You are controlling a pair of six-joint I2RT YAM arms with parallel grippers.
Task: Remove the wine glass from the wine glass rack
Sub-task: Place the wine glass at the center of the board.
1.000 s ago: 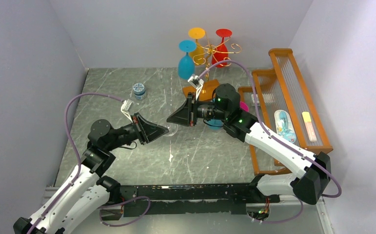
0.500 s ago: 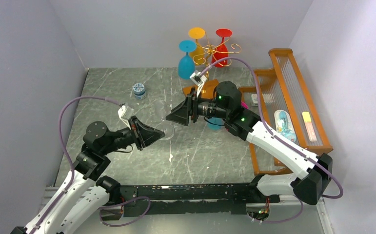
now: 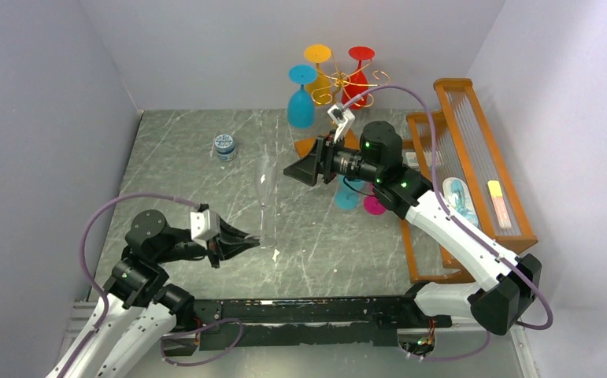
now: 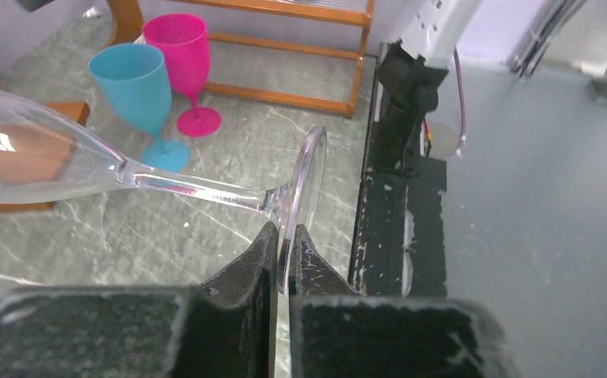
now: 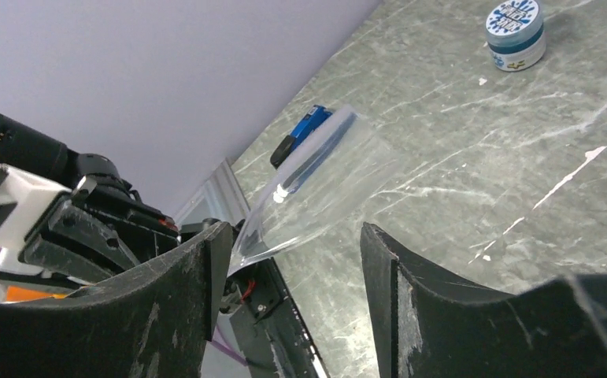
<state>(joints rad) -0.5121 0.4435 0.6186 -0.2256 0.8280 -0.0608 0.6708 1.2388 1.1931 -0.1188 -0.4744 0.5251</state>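
Left wrist view: left gripper (image 4: pixel 284 253) is clamped on the foot of the clear wine glass (image 4: pixel 119 168), which is tilted above the table (image 4: pixel 237 130), well apart from the rack (image 3: pixel 346 80). Right gripper (image 5: pixel 288 264) gapes empty nearby.

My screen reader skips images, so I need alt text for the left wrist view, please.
The fingers of the left gripper are shut on the round foot of a clear wine glass, whose stem and bowl run off left over the marbled table. Behind it a blue goblet and a pink goblet stand upright before an orange wooden frame.
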